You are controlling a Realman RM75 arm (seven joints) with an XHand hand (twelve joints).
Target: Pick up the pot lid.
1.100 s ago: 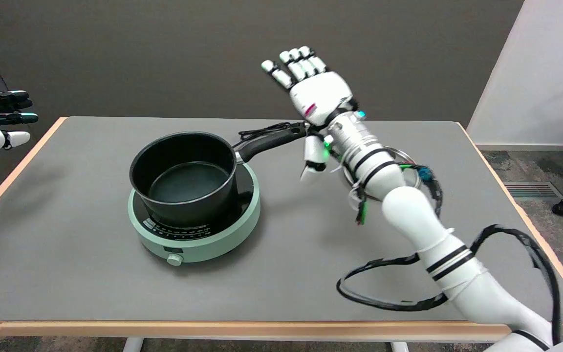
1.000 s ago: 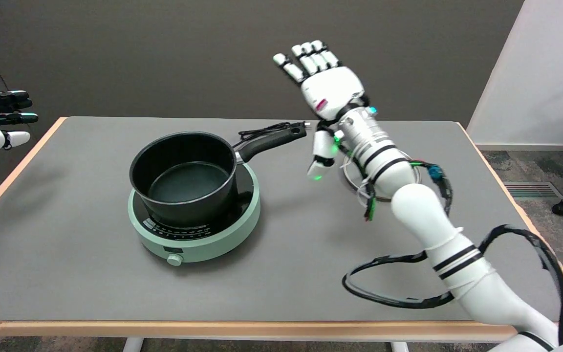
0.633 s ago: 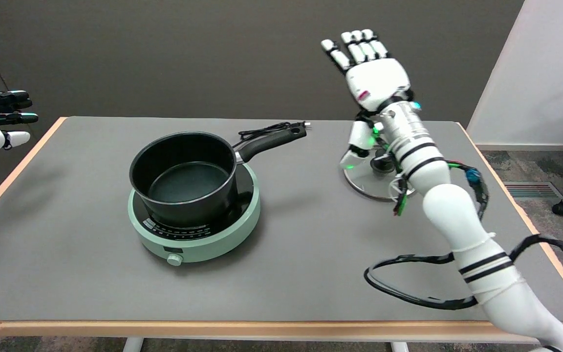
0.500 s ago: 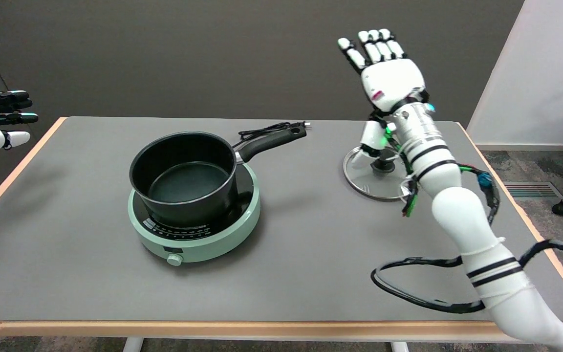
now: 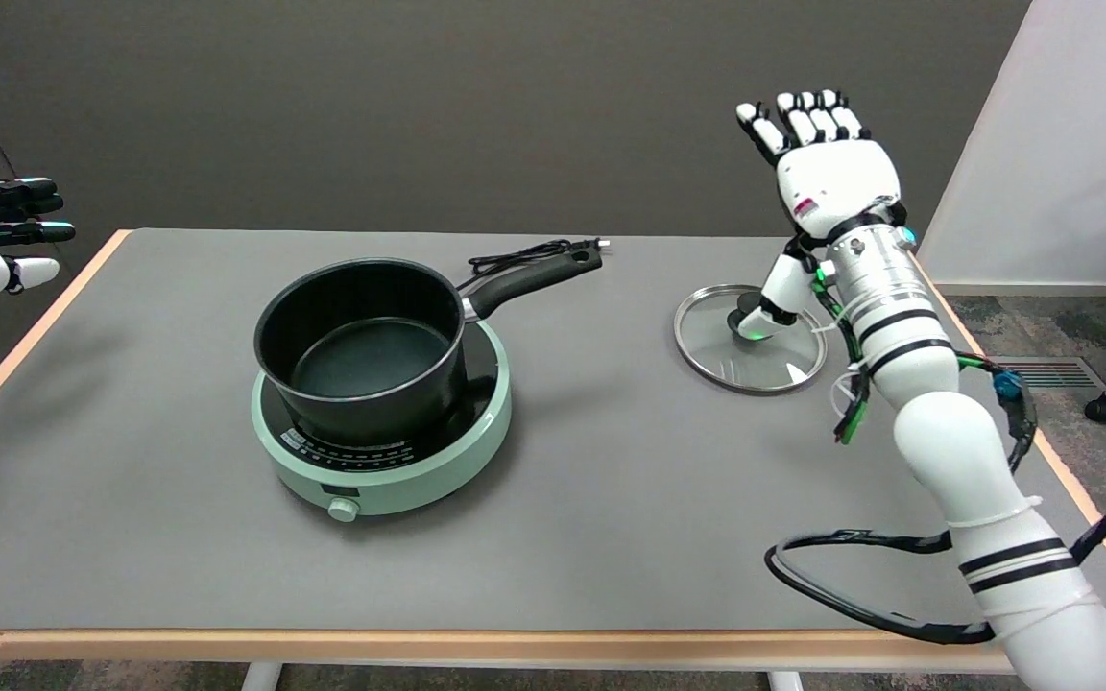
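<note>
The glass pot lid lies flat on the bench, right of the saucepan. Probably rigid, smooth and breakable; grasp its central black knob. The right hand hovers above, fingers spread, holding nothing.

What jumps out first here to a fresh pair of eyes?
The right hand, raised at the table's far right with fingers spread, holding nothing. Below it the glass pot lid lies flat on the grey table. Left of centre, an open black pot sits on a green hotplate.
</note>
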